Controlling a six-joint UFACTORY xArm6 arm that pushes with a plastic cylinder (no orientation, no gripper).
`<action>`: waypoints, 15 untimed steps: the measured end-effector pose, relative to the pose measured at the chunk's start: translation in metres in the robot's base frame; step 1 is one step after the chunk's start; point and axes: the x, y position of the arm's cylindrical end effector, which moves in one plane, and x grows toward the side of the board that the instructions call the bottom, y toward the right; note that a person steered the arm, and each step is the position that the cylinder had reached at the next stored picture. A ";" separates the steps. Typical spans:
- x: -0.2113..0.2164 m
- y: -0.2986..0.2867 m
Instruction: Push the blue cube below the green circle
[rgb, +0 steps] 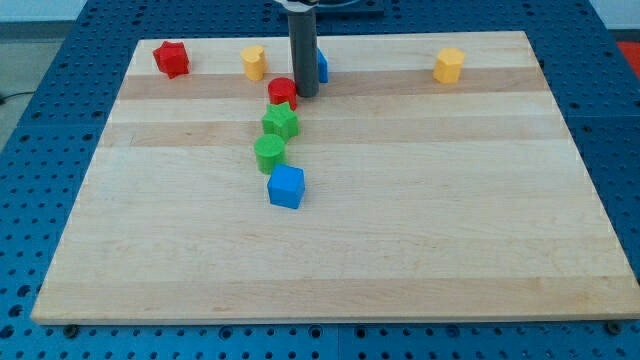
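Blue cube (286, 186) sits just beneath the green circle (269, 152), touching it, slightly toward the view's right. Above the circle stand a green star (281, 122) and a red block (282, 92). My tip (306, 94), a bare rod holding nothing, rests beside that red block, well above the cube. Judged so, the job looks nearly done; any nudge should be gentle and leftward. Wooden board (400, 250) lies open below the cube, edges far off.
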 end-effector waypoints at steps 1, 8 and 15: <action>0.043 0.032; 0.163 -0.001; 0.179 -0.154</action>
